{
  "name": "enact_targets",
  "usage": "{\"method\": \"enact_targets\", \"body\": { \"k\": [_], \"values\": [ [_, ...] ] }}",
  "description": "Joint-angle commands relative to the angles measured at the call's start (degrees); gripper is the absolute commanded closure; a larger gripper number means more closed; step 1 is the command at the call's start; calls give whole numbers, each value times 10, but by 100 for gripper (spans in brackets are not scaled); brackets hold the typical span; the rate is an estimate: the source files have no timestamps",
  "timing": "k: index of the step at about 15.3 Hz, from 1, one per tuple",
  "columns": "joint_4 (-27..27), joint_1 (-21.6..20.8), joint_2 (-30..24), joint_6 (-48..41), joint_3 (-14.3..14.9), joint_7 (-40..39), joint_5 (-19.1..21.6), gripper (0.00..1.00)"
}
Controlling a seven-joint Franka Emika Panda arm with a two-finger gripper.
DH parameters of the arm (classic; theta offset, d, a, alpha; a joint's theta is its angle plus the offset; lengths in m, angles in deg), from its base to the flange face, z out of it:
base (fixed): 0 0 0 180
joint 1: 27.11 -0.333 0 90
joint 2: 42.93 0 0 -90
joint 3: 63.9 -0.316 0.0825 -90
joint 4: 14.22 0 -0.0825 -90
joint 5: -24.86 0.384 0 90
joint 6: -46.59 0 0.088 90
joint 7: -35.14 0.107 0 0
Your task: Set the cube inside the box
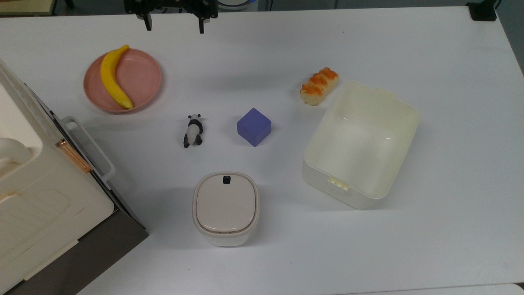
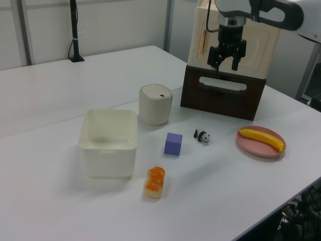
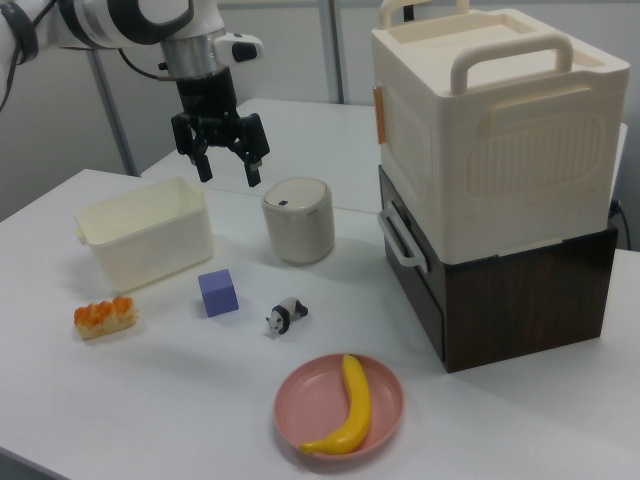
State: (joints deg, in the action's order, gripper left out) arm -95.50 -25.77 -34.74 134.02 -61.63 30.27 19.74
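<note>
Cube sits on the white desk, bare on every side, between the panda figurine on the top view's left and the box on the top view's right. The box stands upright and open with nothing in it; a piece of toy bread lies just beside its far corner. A lidded bin stands nearer the camera in the top view, and a banana rests on a pink plate.

The tool hangs well above the desk with its fingers spread apart and nothing between them. In the top view the tool sits at the upper edge, well apart from the cube.

By my reading, the task is at its very start: the reach toward the cube is not yet done. The next move calls for carrying the tool over the cube, turning the fingers to meet two flat opposite faces, since the cube lies rotated on the desk, then lowering straight down without brushing the panda.
</note>
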Motion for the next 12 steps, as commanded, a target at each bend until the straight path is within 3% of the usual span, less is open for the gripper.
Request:
{"method": "enact_targets", "body": {
  "k": [1,12],
  "values": [
    [-13,-1,-13,8,0,12,11,0],
    [-14,-5,-12,-5,0,11,9,0]
  ]
}}
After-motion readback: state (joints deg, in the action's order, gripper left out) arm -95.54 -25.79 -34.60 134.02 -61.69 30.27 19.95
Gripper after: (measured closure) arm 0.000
